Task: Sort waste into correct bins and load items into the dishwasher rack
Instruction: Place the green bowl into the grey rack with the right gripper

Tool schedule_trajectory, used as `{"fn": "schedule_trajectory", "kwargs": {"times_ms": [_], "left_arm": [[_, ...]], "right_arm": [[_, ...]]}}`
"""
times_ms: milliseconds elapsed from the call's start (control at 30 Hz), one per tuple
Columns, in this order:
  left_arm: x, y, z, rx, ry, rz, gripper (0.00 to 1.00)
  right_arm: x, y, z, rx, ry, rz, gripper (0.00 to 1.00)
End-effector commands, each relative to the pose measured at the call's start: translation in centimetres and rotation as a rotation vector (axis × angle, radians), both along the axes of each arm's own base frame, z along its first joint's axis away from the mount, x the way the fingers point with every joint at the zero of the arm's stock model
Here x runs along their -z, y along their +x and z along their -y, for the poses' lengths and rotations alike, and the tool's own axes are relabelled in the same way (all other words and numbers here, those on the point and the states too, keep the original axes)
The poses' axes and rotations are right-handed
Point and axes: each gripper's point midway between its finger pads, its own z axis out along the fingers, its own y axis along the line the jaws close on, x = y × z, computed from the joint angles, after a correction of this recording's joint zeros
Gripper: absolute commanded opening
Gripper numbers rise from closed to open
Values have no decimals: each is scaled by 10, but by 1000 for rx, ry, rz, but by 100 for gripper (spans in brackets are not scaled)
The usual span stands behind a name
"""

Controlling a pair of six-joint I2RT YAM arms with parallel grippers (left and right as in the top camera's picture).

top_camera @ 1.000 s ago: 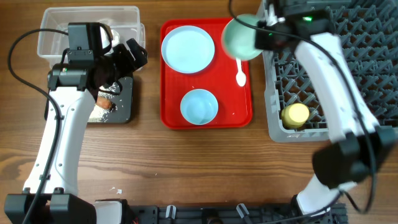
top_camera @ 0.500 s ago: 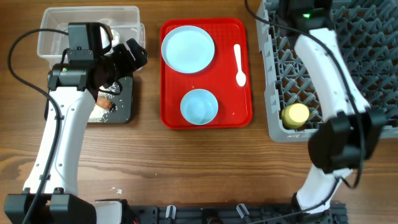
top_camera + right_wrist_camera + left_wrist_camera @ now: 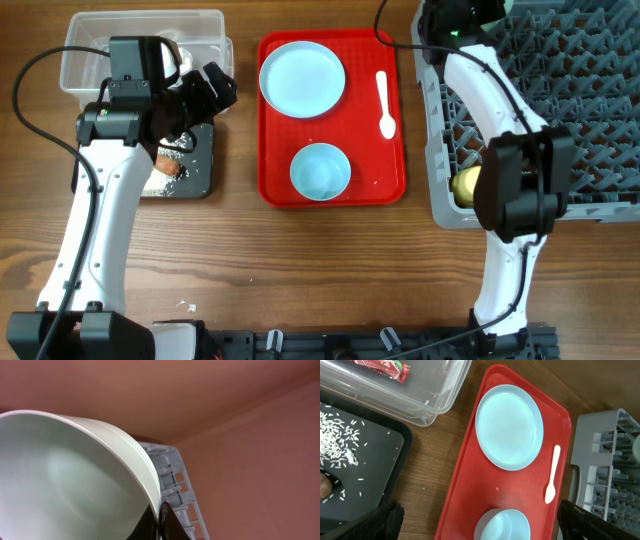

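Note:
My right gripper (image 3: 160,510) is shut on the rim of a pale bowl (image 3: 65,480), held tilted above the far corner of the grey dishwasher rack (image 3: 172,480). In the overhead view that gripper and its bowl are off the top edge, above the rack (image 3: 560,110). My left gripper (image 3: 480,510) hangs wide open and holds nothing. Below it lie the round plate (image 3: 509,427), the white spoon (image 3: 552,480) and a second light blue bowl (image 3: 504,525). A yellow cup (image 3: 468,183) sits in the rack, partly hidden by the right arm.
Plate, bowl and spoon rest on the red tray (image 3: 275,190). The clear tub (image 3: 435,395) holds a red wrapper (image 3: 380,365). The black tray (image 3: 380,460) holds rice (image 3: 340,450) and a brown lump (image 3: 322,485). Crumbs (image 3: 185,305) lie on the wooden table.
The right arm has carried the bowl from over the red tray's far-right corner to above the rack, out past the overhead frame's top edge. The left arm has not moved.

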Motion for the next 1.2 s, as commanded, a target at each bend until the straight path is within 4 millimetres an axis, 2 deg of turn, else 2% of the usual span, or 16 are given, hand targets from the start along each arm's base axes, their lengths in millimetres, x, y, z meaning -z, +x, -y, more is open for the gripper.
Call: {"fn": "schedule_trajectory", "kwargs": {"times_ms": [0,100,333,567,600,633,700,733,833,933,1000,1067,1167], "left_arm": [[-4,2,2,20,8,14,100],[-4,2,2,20,8,14,100],[-4,2,2,20,8,14,100],[-4,2,2,20,8,14,100],[-4,2,2,20,8,14,100],[-4,2,2,20,8,14,100],[-4,2,2,20,8,14,100],[-4,2,2,20,8,14,100],[-4,2,2,20,8,14,100],[-4,2,2,20,8,14,100],[-4,2,2,20,8,14,100],[-4,2,2,20,8,14,100],[-4,2,2,20,8,14,100]], "right_arm": [[17,-1,8,32,-48,-65,4],[26,-2,7,36,-55,-89,4],[62,-13,0,-30,-48,-291,4],[68,-17,-5,-4,15,-242,5],[70,-19,-8,-10,11,-258,8],[72,-20,-12,-17,7,-274,18],[75,-23,-21,-32,-1,-304,41],[77,-25,-33,-53,-8,-322,55],[76,-25,-47,-78,-11,-318,76],[66,-25,-58,-98,-9,-298,82],[52,-26,-63,-108,-4,-270,85],[36,-27,-66,-115,3,-237,87],[-2,-32,-66,-110,44,-137,89]]}}
